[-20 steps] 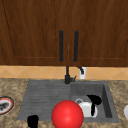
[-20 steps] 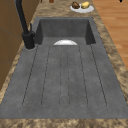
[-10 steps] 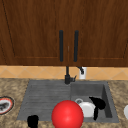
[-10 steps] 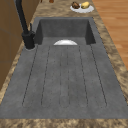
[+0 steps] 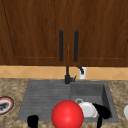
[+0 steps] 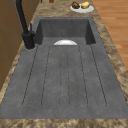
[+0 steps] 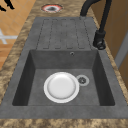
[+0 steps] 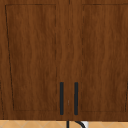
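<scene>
Granite counter (image 5: 15, 85) w/ grey sink (image 5: 47, 92), wood cabinet (image 5: 37, 32) behind; hands' fingers can't tell.

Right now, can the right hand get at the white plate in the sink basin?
Probably yes. The right hand hovers beside the white plate, which lies flat and uncovered on the basin floor; the red ball sits on its other side.

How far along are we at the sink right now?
Done: the white plate lies flat in the basin beside the drain. In hand: nothing; the right hand hovers by the plate's right edge, the left hand at the sink's front left. Left: the cabinet doors are shut and the plate isn't gripped.
</scene>
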Tool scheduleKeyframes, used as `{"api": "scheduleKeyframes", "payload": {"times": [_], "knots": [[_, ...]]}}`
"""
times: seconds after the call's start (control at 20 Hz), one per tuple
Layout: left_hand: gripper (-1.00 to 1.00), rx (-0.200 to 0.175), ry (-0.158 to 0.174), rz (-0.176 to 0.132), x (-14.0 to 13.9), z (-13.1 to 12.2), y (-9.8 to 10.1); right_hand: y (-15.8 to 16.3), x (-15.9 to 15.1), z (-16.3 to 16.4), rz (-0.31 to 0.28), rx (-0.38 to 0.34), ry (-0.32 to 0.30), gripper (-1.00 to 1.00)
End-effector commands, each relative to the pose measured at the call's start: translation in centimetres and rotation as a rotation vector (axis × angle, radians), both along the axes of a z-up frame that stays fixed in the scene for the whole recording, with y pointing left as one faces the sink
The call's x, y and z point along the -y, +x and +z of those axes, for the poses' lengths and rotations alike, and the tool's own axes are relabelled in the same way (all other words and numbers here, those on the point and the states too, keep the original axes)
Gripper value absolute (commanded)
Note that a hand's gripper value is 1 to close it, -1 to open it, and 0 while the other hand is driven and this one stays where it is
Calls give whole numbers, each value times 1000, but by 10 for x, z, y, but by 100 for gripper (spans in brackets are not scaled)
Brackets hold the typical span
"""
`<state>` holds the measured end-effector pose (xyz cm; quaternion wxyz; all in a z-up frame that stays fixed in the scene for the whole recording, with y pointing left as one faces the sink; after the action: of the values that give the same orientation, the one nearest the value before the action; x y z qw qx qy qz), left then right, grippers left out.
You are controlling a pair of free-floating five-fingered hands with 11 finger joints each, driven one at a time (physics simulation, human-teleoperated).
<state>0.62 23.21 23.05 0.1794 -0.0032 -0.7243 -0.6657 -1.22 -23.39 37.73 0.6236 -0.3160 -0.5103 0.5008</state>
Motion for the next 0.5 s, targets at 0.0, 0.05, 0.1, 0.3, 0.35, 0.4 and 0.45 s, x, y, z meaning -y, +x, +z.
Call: {"api": "scheduleKeyframes", "payload": {"times": [0.0, 0.05, 0.1, 0.3, 0.35, 0.4, 0.45], "knots": [[0, 0, 0, 0, 0, 0, 0, -31, 9, -1, 0, 21, 36, -100], [0, 0, 0, 0, 0, 0, 0, -39, 11, -1, 0, 26, 39, -100], [0, 0, 0, 0, 0, 0, 0, -45, 15, -3, 0, 30, 44, -100], [0, 0, 0, 0, 0, 0, 0, -57, 23, -9, -4, 26, 62, -100], [0, 0, 0, 0, 0, 0, 0, -60, 26, -10, -13, 20, 70, -100], [0, 0, 0, 0, 0, 0, 0, -62, 27, -11, -17, 12, 71, -100], [0, 0, 0, 0, 0, 0, 0, -64, 28, -11, -19, 9, 65, -100]]}}
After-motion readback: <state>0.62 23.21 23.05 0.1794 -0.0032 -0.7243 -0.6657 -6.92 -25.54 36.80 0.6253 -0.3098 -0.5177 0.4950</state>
